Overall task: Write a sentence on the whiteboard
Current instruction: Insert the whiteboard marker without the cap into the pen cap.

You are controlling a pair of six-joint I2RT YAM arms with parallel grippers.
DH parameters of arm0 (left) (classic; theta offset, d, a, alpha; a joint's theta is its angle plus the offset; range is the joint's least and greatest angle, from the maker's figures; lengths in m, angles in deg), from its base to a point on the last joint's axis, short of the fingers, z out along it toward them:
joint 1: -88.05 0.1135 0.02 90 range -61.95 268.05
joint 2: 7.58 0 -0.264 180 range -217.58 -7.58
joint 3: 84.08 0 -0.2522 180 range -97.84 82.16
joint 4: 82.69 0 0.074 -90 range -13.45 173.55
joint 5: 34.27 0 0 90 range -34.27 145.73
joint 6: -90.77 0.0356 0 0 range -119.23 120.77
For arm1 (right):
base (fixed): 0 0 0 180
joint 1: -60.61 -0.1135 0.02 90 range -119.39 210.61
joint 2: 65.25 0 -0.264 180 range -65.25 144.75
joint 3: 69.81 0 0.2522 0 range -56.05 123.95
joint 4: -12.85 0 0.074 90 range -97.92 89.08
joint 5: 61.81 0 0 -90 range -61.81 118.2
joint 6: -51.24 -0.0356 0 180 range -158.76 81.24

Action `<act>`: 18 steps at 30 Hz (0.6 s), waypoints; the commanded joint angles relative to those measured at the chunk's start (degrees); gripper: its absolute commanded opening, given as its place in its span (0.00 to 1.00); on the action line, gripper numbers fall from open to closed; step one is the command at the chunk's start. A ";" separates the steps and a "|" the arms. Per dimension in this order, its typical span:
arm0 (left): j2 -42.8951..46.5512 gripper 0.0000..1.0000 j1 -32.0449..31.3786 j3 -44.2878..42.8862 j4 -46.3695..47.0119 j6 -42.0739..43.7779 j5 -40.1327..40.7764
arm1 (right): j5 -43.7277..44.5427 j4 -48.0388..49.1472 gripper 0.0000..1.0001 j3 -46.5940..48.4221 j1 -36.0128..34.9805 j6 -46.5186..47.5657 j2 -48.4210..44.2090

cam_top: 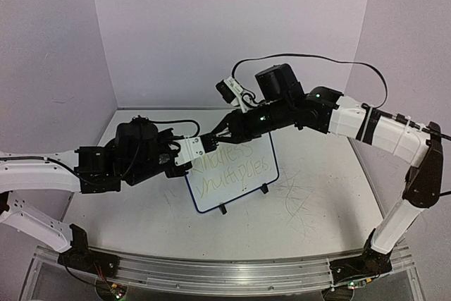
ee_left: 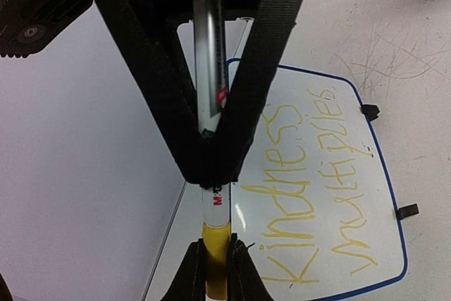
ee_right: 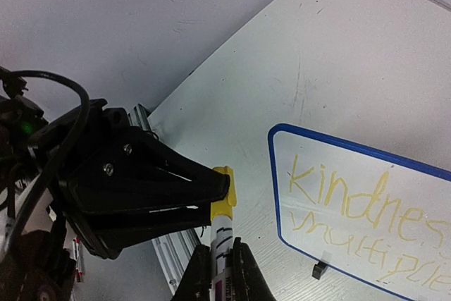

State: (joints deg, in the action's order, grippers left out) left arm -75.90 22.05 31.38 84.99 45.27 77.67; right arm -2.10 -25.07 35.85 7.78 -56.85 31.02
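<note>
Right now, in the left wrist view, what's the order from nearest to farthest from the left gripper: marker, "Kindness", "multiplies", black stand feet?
1. The marker, clamped in the left gripper itself.
2. "Kindness", the whiteboard's nearer line, just to the right.
3. "multiplies", the next line rightward.
4. The black stand feet, on the board's far right edge.

The left gripper [ee_left: 216, 262], bottom centre, clamps the yellow end of a marker [ee_left: 215, 202]. The right gripper [ee_left: 211, 168], upper centre, grips its white barrel. At right lies the whiteboard [ee_left: 282, 89], blue-framed, bearing the yellow sentence [ee_left: 285, 188] "Kindness multiplies".
</note>
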 commanded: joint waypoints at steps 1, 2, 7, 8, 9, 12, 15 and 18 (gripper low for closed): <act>-3.77 0.00 -6.79 -9.08 6.72 1.50 1.47 | -2.79 0.88 0.00 2.85 -1.04 -8.71 2.91; -4.64 0.00 -8.21 -9.97 6.87 2.29 2.57 | -3.03 1.06 0.00 2.91 -1.05 -10.71 3.12; -6.30 0.00 -10.97 -11.46 7.13 3.04 5.50 | -3.99 3.97 0.00 1.70 -1.56 -16.63 2.80; -6.04 0.00 -10.95 -11.13 7.17 2.37 5.83 | -4.05 4.77 0.00 1.08 -1.53 -17.21 2.36; -5.61 0.00 -10.96 -10.51 7.13 1.56 6.25 | -3.45 5.02 0.00 0.50 -1.49 -17.05 1.69; -3.60 0.00 -10.92 -8.37 6.70 -2.57 8.05 | -0.59 5.57 0.00 -1.49 -1.26 -14.53 -1.32; -0.35 0.00 -10.84 -5.98 3.54 -10.00 9.59 | 3.21 5.95 0.20 -3.92 -0.19 -11.16 -5.77; 2.05 0.00 -10.86 -4.06 -0.83 -19.18 10.58 | 7.31 6.64 0.49 -5.28 1.68 -7.45 -11.05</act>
State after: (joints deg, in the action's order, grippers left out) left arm -79.29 13.31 26.87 80.96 39.14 92.14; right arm -1.20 -24.11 32.15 8.19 -69.29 26.62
